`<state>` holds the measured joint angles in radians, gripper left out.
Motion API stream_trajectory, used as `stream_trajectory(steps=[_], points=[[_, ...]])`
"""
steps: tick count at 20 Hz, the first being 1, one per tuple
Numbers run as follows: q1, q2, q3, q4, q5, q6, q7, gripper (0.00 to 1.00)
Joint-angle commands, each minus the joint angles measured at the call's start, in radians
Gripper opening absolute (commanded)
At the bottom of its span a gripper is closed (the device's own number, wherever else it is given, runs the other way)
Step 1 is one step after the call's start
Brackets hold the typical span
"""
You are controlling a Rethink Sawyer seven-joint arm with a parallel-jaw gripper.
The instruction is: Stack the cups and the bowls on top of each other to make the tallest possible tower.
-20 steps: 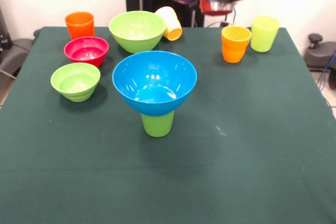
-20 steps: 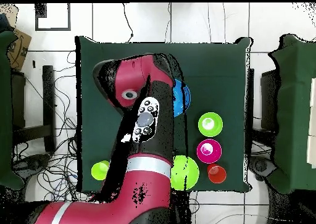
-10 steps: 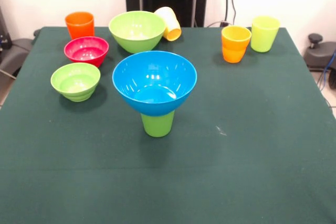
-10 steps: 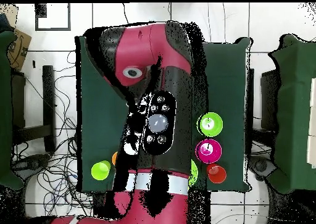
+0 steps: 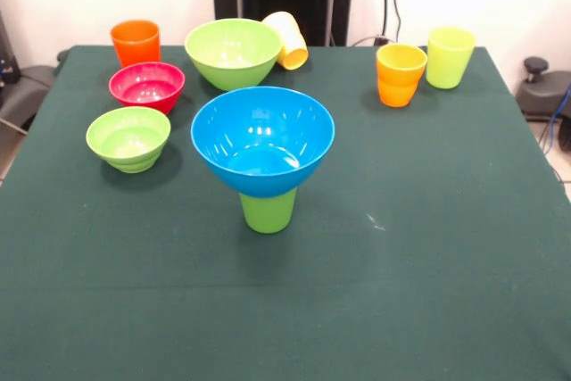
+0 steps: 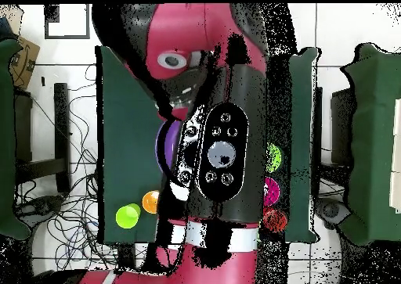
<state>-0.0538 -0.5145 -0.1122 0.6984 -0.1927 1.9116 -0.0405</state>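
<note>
On the table a tower stands: the large blue bowl (image 5: pixel 263 136) rests on a green cup (image 5: pixel 268 210). Around it are a small lime bowl (image 5: pixel 128 136), a red bowl (image 5: pixel 146 85), an orange cup (image 5: pixel 136 40), a large lime bowl (image 5: pixel 233 49), a pale yellow cup (image 5: pixel 287 39) lying on its side, an orange-yellow cup (image 5: pixel 400 73) and a yellow-green cup (image 5: pixel 449 55). The front view shows no arm. Overhead, the red and black arm (image 6: pixel 223 152) covers the table's middle. A sliver of the purple bowl (image 6: pixel 164 144) shows beside it. The gripper's end is hidden under the arm.
Overhead, the yellow-green cup (image 6: pixel 127 215) and the orange-yellow cup (image 6: pixel 149 201) show left of the arm. Parts of the small lime bowl (image 6: pixel 272 157), the red bowl (image 6: pixel 271 191) and the orange cup (image 6: pixel 273 218) show on its right. Cables lie on the floor around the table.
The arm with the purple bowl has left the top of the front view. Overhead it looms larger and has shifted, now hiding the blue bowl; the purple bowl shows beside it.
</note>
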Motion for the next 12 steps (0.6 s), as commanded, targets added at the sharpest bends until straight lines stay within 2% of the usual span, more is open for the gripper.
stream_trajectory(steps=[1,4,8,12], points=[[-0.058,0.107,0.077,-0.304,0.060,0.088,0.322,0.00],[-0.080,0.166,0.074,-0.410,0.113,0.115,0.405,0.00],[-0.100,0.241,0.061,-0.531,0.153,0.155,0.439,0.00],[-0.117,0.289,0.038,-0.602,0.194,0.180,0.450,0.00]])
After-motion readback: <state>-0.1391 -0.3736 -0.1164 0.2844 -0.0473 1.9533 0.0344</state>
